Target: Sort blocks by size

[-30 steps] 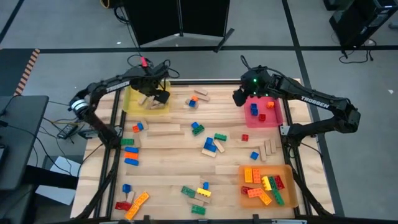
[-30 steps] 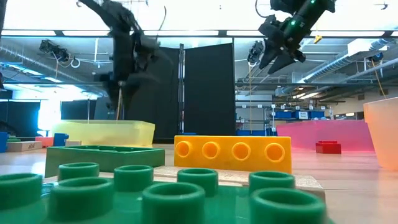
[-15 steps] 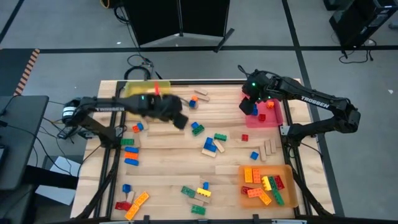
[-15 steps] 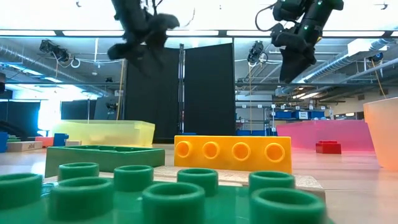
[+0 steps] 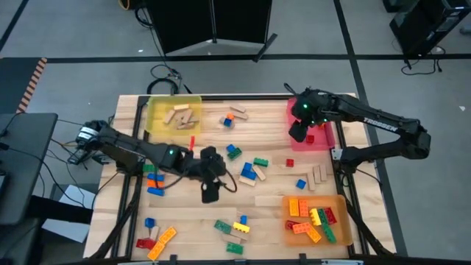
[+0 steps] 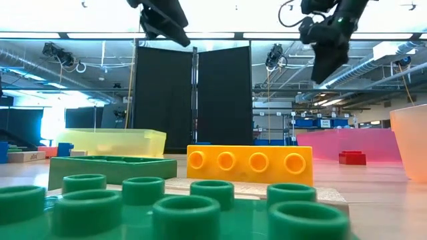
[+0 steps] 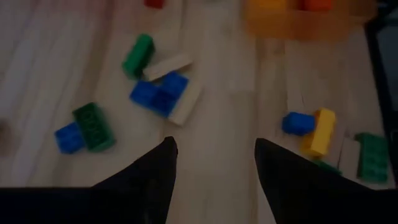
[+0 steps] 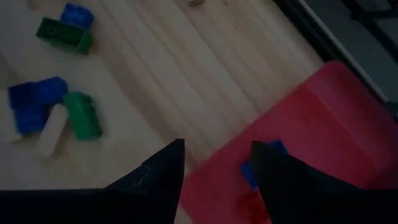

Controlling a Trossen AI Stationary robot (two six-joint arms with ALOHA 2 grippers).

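Looking down, we see the left gripper [image 5: 210, 193] stretched out over mid-table, above bare wood near the blue and tan cluster [image 5: 249, 174]; its wrist view shows both fingers [image 7: 152, 180] parted with nothing between them. The right gripper [image 5: 297, 132] hangs over the inner edge of the red tray [image 5: 324, 140], fingers [image 8: 158, 174] also apart and empty in its wrist view, with a blue block [image 8: 261, 163] and a red one lying in the tray just past them. Blocks are everywhere: tan wooden pieces in the yellow tray [image 5: 156, 118], a heap of orange, yellow, red and green bricks in the orange tray [image 5: 338, 202], and loose ones across the table [image 5: 272, 118]. We note a green and blue pair [image 5: 233, 152] and a green brick [image 5: 260, 162] mid-table, a lone blue one [image 5: 300, 184], tan blocks [image 5: 319, 174] near the right edge, orange and blue bits [image 5: 234, 115] toward the back, a green, orange and blue stack [image 5: 153, 179] on the left, and a green and yellow group [image 5: 234, 228] at the front. From the low view, a yellow brick [image 6: 249, 165] and green bricks [image 6: 110, 169] fill the foreground, both arms up high.
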